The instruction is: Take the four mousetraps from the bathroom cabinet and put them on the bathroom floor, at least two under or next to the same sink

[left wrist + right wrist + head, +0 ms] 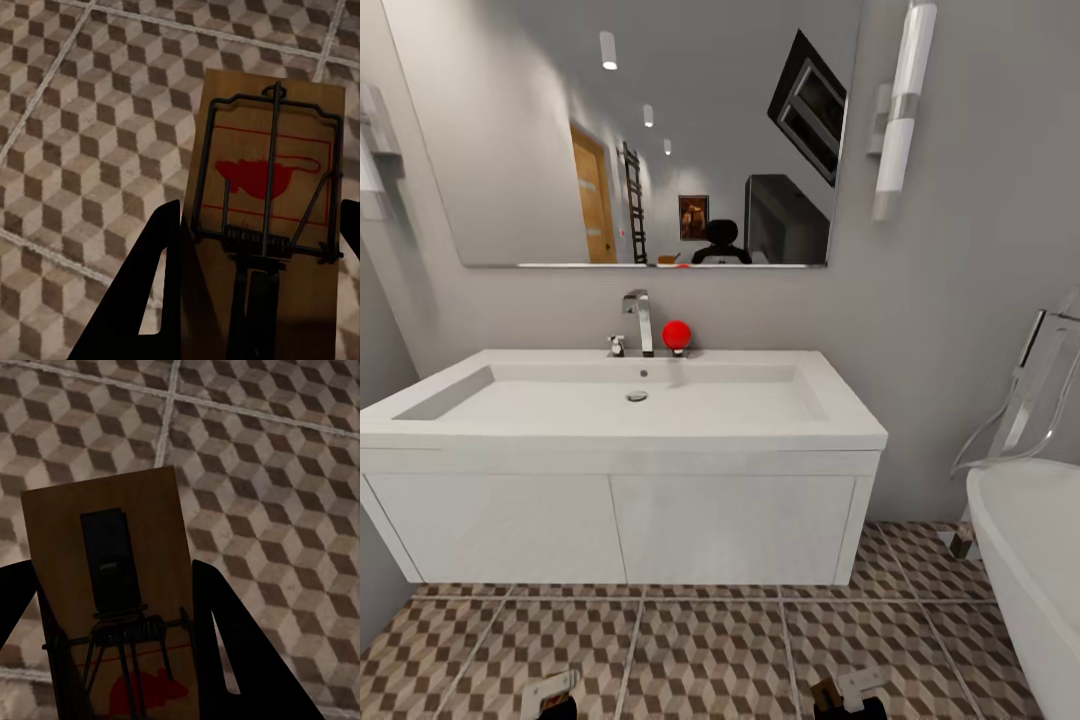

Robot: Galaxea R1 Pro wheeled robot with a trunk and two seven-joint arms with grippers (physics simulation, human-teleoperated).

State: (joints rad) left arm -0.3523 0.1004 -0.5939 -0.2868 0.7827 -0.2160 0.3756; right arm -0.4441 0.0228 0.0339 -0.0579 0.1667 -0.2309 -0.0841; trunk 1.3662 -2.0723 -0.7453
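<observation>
Two mousetraps carried: left gripper [259, 300] clamps one, right gripper [112, 660] another. Sink [630, 400] at 12 o'clock; next, lower both onto bathroom floor [710, 650] beside it.

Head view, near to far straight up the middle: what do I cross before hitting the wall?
Bathroom floor → white vanity doors → sink basin → faucet beside a red ball → mirror.
</observation>
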